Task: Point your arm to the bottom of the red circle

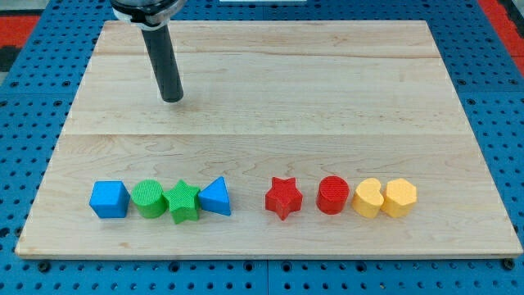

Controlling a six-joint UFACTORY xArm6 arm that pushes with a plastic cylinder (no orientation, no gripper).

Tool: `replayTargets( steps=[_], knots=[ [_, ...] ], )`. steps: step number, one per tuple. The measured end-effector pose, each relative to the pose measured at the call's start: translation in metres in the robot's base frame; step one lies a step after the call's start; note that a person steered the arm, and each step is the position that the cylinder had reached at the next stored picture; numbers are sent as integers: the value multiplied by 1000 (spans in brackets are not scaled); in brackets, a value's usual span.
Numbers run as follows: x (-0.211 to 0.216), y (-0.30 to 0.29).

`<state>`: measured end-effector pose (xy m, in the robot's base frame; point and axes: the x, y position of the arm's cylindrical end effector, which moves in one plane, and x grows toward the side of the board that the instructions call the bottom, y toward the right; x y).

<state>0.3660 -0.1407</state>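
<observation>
The red circle (332, 195) stands near the view's bottom, right of centre, in a row of blocks. A red star (283, 197) is just to its left and a yellow heart (368, 198) just to its right. My tip (172, 98) rests on the wooden board (270, 106) in the upper left part, far up and to the left of the red circle. It touches no block.
A yellow hexagon (399, 197) ends the row at the right. At the left of the row stand a blue cube (109, 199), a green circle (148, 198), a green star (183, 201) and a blue triangle (215, 197), close together.
</observation>
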Motion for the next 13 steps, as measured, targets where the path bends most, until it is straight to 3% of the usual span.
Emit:
replayTargets(
  steps=[6, 8, 12, 13],
  knots=[
    [7, 0],
    [29, 72],
    [28, 98],
    [20, 149]
  ],
)
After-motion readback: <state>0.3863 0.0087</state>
